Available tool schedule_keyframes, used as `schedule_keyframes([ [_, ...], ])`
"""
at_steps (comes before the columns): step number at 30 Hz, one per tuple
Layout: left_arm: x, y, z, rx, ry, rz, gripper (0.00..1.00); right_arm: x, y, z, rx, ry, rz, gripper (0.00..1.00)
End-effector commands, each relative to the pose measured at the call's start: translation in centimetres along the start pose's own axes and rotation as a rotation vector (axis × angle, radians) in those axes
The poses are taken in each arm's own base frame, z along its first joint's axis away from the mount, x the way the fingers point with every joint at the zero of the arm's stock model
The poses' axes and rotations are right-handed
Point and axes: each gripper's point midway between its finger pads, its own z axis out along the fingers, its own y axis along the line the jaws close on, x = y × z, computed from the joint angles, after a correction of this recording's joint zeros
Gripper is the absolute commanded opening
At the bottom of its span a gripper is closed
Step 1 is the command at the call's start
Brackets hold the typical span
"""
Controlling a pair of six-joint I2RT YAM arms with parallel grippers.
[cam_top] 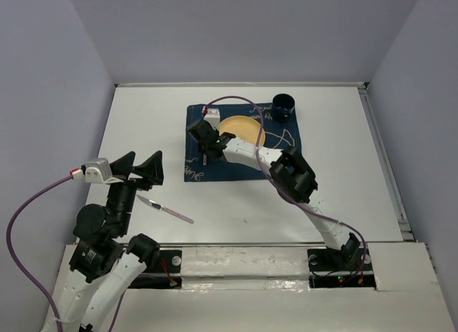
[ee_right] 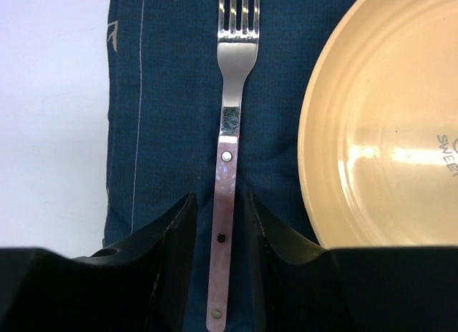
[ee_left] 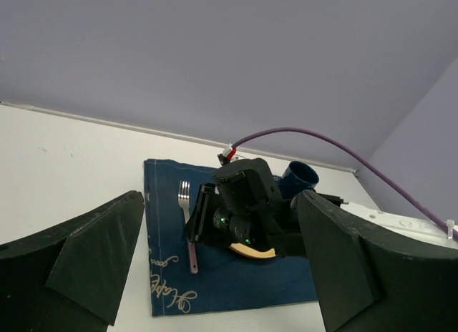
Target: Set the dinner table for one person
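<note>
L hand (cam_top: 140, 168) hangs wide open, empty; R hand (ee_right: 222, 203), jaws slightly apart, straddles fork (ee_right: 229, 142) handle, plate (ee_right: 379, 139) at fork's 3 o'clock.

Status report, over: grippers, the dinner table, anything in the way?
Left gripper open, empty. Right gripper open astride the fork, which lies on the cloth beside the plate. Knife off the cloth on the dinner table; nothing blocks it.

The fork (ee_right: 227, 132) loses its tine tips at the right wrist view's top edge. The plate (ee_right: 379, 132) runs off the right edge, its lettering (ee_right: 447, 154) cut short. From above, the right hand (cam_top: 207, 149) covers most of the fork.
</note>
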Motion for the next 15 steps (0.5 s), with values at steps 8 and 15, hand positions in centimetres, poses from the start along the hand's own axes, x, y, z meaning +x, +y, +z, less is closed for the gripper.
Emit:
schedule_keyframes([
  [8,-0.5,0.6,0.4,-0.038,-0.026,0.017,0.99,-2.9,5.1,-12.0,-0.398,-0.071,-0.122,0.39],
  [15,-0.4,1.0,0.6,-0.062,-0.024,0.027,0.99,7.7,7.2,-18.4,-0.629,0.044,-0.408,0.45],
])
